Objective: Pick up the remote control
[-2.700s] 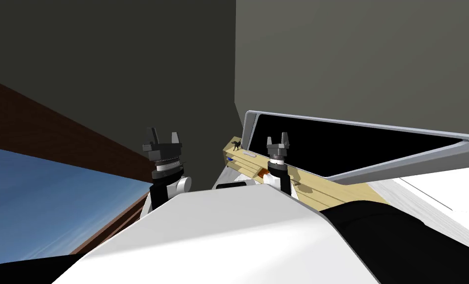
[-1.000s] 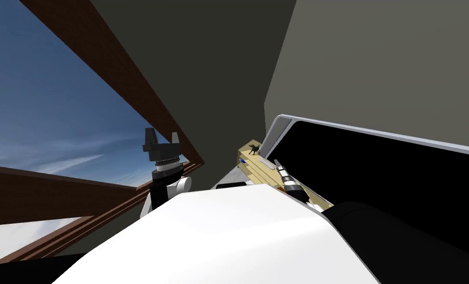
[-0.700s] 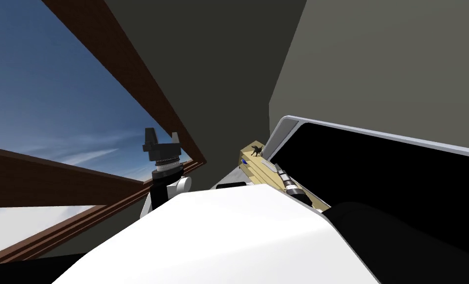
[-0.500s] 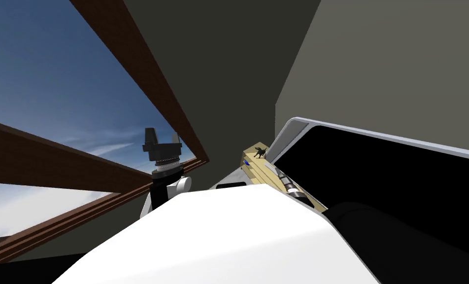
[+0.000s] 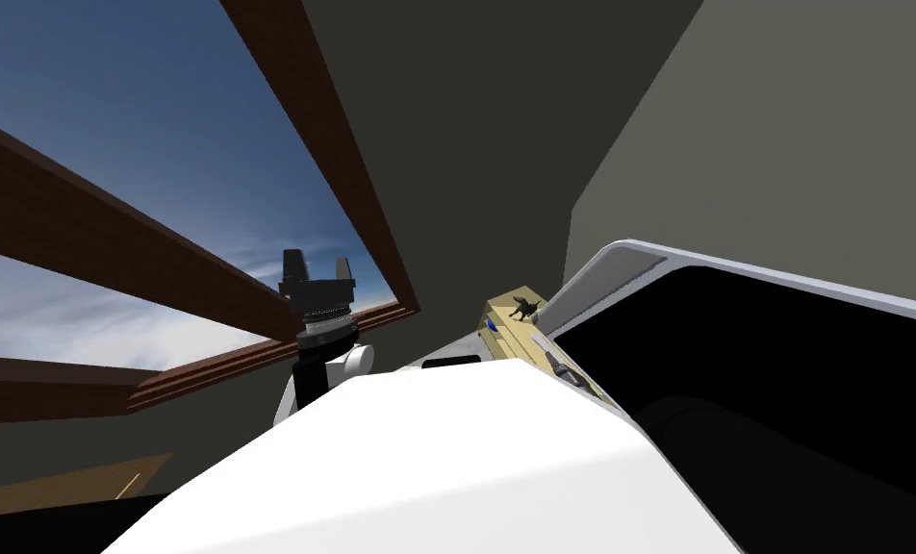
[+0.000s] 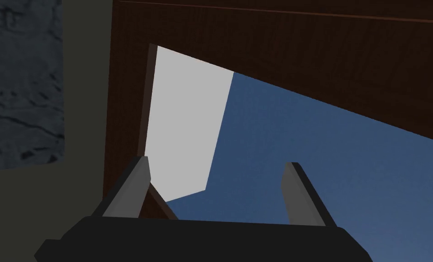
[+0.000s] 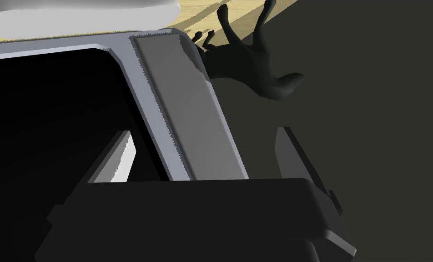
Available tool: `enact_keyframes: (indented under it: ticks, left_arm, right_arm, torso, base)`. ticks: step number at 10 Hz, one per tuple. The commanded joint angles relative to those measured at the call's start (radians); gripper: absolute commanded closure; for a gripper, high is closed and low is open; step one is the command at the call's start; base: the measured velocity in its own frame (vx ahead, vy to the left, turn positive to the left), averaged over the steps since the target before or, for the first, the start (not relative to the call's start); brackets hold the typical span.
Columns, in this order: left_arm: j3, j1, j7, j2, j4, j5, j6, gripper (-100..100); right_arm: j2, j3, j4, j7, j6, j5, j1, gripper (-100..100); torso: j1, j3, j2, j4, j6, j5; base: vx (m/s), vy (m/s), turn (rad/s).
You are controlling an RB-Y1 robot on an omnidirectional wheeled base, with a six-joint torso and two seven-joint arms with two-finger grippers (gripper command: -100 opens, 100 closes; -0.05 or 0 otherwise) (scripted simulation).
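As it lies on tan shelf (image 7: 193, 12), remote control (image 7: 74, 13) pale grey, rounded

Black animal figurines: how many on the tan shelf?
1. The black figurine stands at the far end of the tan shelf, beside the screen's grey frame. The shelf's near part is hidden; others possible.

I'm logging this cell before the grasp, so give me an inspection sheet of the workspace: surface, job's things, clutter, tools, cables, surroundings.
Surface: tan stand, beside the grey television frame.
Job's things: pale rounded shape on the stand near the figurine, possibly the remote control; not gripped.
Clutter: black animal figurine at the stand's end; small blue item close by.
Tools: right tool open, fingers either side of the television frame's corner; left tool open, raised toward the window.
Cables: nothing seen.
Surroundings: brown-framed window, blue sky; grey walls.
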Motion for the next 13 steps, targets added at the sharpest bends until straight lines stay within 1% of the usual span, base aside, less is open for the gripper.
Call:
enact_keyframes:
  ticks: [1, 3, 4, 5, 6, 7, 8, 9, 11, 13]
  left_arm:
    - [0.000, 0.000, 0.000, 0.000, 0.000, 0.000, 0.000, 0]
    - [0.000, 0.000, 0.000, 0.000, 0.000, 0.000, 0.000, 0]
    - [0.000, 0.000, 0.000, 0.000, 0.000, 0.000, 0.000, 0]
    - [0.000, 0.000, 0.000, 0.000, 0.000, 0.000, 0.000, 0]
    - [0.000, 0.000, 0.000, 0.000, 0.000, 0.000, 0.000, 0]
    - [0.000, 0.000, 0.000, 0.000, 0.000, 0.000, 0.000, 0]
    - [0.000, 0.000, 0.000, 0.000, 0.000, 0.000, 0.000, 0]
    - [0.000, 0.000, 0.000, 0.000, 0.000, 0.000, 0.000, 0]
    - [0.000, 0.000, 0.000, 0.000, 0.000, 0.000, 0.000, 0]
    - [0.000, 0.000, 0.000, 0.000, 0.000, 0.000, 0.000, 0]
  right_arm:
    - [0.002, -0.001, 0.023, 0.012, -0.005, 0.022, 0.031, -100]
    - [-0.021, 0.004, 0.109, 0.041, -0.008, 0.083, 0.065, -100]
    - [-0.033, 0.009, 0.135, 0.055, -0.011, 0.115, 0.081, -100]
    - [-0.033, 0.009, 0.152, 0.055, -0.011, 0.115, 0.081, -100]
    - [-0.046, 0.016, 0.185, 0.069, -0.015, 0.145, 0.094, -100]
    - [-0.060, 0.024, 0.218, 0.082, -0.020, 0.173, 0.105, -100]
    - [-0.060, 0.024, 0.236, 0.082, -0.020, 0.173, 0.105, -100]
    - [-0.073, 0.034, 0.266, 0.094, -0.026, 0.199, 0.115, -100]
    - [-0.100, 0.058, 0.354, 0.118, -0.041, 0.248, 0.129, -100]
    - [-0.123, 0.085, 0.425, 0.138, -0.057, 0.291, 0.136, -100]
  torso:
    - [0.000, 0.000, 0.000, 0.000, 0.000, 0.000]
    - [0.001, 0.001, 0.002, 0.000, 0.000, 0.000]
    - [-0.001, 0.001, 0.001, 0.000, 0.000, 0.000]
    - [-0.001, 0.000, 0.001, 0.000, 0.000, 0.000]
    - [0.000, 0.000, 0.001, 0.000, 0.001, 0.000]
    - [0.001, 0.000, 0.000, 0.000, 0.001, 0.000]
    - [0.001, 0.000, 0.000, 0.000, 0.000, 0.000]
    - [0.001, 0.000, 0.001, 0.000, 0.001, 0.000]
    - [-0.001, 0.000, 0.000, 0.000, 0.000, 0.000]
    - [-0.002, 0.000, 0.000, 0.000, 0.001, -0.001]
  base:
    - [0.047, -0.047, 0.288]
    - [0.035, -0.056, 0.404]
    - [0.050, -0.073, 0.435]
    - [0.041, -0.054, 0.166]
    - [0.042, -0.045, 0.226]
    - [0.036, -0.049, 0.448]
    - [0.029, -0.055, 0.218]
    - [0.034, -0.062, 0.290]
    - [0.048, -0.081, 0.423]
    - [0.030, -0.089, 0.363]
